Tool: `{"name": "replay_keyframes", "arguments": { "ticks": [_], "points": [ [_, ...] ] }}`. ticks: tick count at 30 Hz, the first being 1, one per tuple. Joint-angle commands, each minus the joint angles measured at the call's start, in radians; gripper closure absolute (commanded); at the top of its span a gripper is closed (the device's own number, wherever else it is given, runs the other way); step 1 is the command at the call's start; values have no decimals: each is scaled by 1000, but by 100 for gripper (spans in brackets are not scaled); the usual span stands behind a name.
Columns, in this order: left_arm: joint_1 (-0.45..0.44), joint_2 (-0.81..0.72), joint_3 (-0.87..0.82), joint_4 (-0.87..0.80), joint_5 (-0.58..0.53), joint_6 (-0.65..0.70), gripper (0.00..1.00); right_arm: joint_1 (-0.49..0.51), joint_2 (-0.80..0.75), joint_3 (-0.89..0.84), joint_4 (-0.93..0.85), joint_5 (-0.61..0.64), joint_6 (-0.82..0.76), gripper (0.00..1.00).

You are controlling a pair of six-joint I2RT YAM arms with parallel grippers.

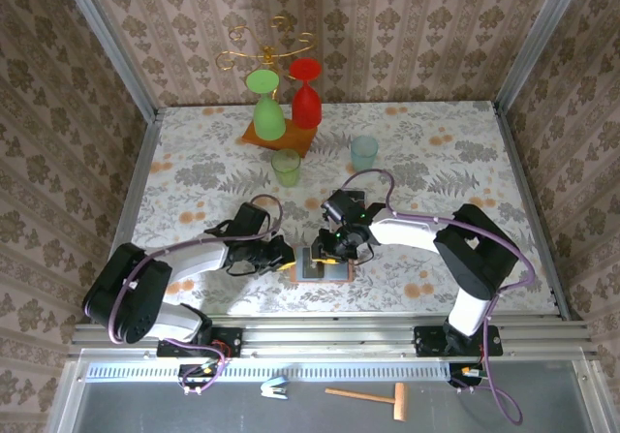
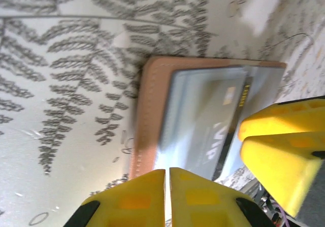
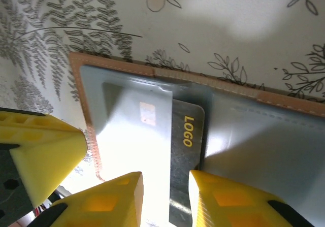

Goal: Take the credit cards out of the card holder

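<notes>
The card holder [image 1: 320,268] lies open on the flowered tablecloth between the two arms, tan edge [image 2: 147,115] outside and grey-blue inside [image 3: 264,135]. A dark credit card [image 3: 188,135] with yellow "LOGO" lettering sticks partly out of a pocket, also seen as a dark card [image 2: 223,120]. My right gripper [image 3: 166,179] hovers open, one tip on each side of the card's exposed strip; it sits at the holder's far side [image 1: 334,247]. My left gripper [image 2: 167,172] is shut with nothing visible between its jaws, low over the holder's left edge [image 1: 283,256].
A green cup [image 1: 286,167] and a pale blue cup [image 1: 363,152] stand behind the holder. Farther back, a wooden stand base [image 1: 281,138] carries an upturned green glass [image 1: 267,113] and a red glass [image 1: 306,99]. Patterned walls enclose the table.
</notes>
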Motion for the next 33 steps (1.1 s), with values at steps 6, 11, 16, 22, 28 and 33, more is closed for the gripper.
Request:
{"name": "replay_keyframes", "arguments": {
  "ticks": [6, 11, 16, 22, 28, 33],
  "points": [
    [-19, -8, 78, -34, -6, 10, 89, -18, -63, -61, 68, -17, 34, 70],
    [-56, 54, 108, -17, -7, 7, 96, -31, -75, -93, 108, -31, 53, 71],
    [-69, 91, 85, 16, -11, -5, 99, -41, -76, -124, 154, -57, 67, 70],
    [-70, 115, 71, 7, -21, 14, 100, -46, -67, -138, 181, -74, 73, 70],
    [-70, 142, 66, -1, -24, 27, 100, -54, -53, -156, 213, -90, 84, 70],
    [-70, 153, 66, -4, -28, 32, 100, -57, -43, -165, 223, -94, 86, 71]
  ]
}}
